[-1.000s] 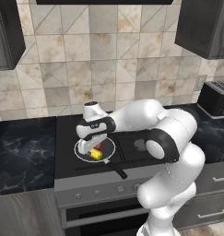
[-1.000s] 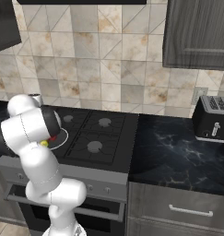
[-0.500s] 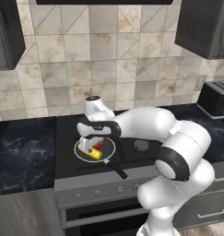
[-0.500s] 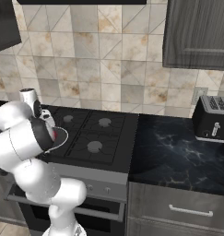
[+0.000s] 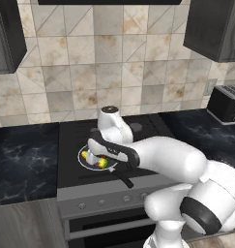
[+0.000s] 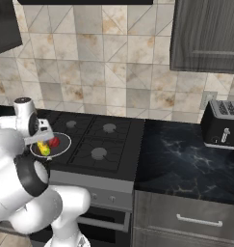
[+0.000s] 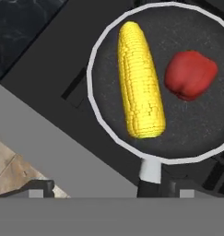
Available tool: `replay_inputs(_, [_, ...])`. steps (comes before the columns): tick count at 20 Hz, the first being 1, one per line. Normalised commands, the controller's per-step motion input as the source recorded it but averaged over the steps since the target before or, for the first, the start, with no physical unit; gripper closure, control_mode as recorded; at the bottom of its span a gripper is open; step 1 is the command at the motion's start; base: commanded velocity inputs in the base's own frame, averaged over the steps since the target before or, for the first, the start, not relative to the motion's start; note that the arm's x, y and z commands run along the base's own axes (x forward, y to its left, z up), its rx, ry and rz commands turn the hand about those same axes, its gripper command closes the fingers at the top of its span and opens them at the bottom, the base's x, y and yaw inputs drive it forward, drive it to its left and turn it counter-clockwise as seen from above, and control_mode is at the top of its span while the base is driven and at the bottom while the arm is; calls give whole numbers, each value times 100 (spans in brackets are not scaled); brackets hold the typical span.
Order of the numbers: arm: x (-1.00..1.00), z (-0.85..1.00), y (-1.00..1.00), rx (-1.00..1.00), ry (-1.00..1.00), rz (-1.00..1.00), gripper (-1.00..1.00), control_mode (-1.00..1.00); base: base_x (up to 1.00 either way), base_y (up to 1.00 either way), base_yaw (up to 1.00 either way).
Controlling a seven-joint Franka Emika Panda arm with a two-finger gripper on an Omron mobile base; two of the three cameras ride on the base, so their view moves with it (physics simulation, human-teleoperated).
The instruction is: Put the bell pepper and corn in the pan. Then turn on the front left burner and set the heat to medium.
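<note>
The pan sits on the stove's front left corner, its short black handle pointing toward the front edge. Inside it the yellow corn lies loose beside the red bell pepper. My gripper hangs above the pan's handle side, open, with nothing between its wide-set fingers. From the right base view the pan holds the corn and bell pepper, with the gripper just over them. The front left burner is hidden under the pan. In the left base view the gripper covers part of the pan.
The other burners stand uncovered under black grates. A row of knobs runs along the stove front. A black toaster stands on the dark marble counter at the right.
The jaws have spread wide and the corn now lies free in the pan. The arm's elbow has swung lower and to the right while the hand stayed over the pan.
</note>
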Motion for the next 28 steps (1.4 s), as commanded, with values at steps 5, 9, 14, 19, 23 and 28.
replay_inputs(5, [-77,0,0,13,-26,-28,-100,-100,0,0,0])
replay_inputs(9, [-73,0,0,10,-22,-42,-100,-100,0,0,0])
replay_inputs(14, [-55,0,6,11,-22,-45,-100,-100,0,0,0])
replay_inputs(19, [-20,0,49,10,-21,-33,-100,-100,0,0,0])
replay_inputs(23, [0,0,64,8,-16,-12,-100,-100,0,0,0])
replay_inputs(28, [0,-10,51,12,-25,-1,-100,-100,0,0,0])
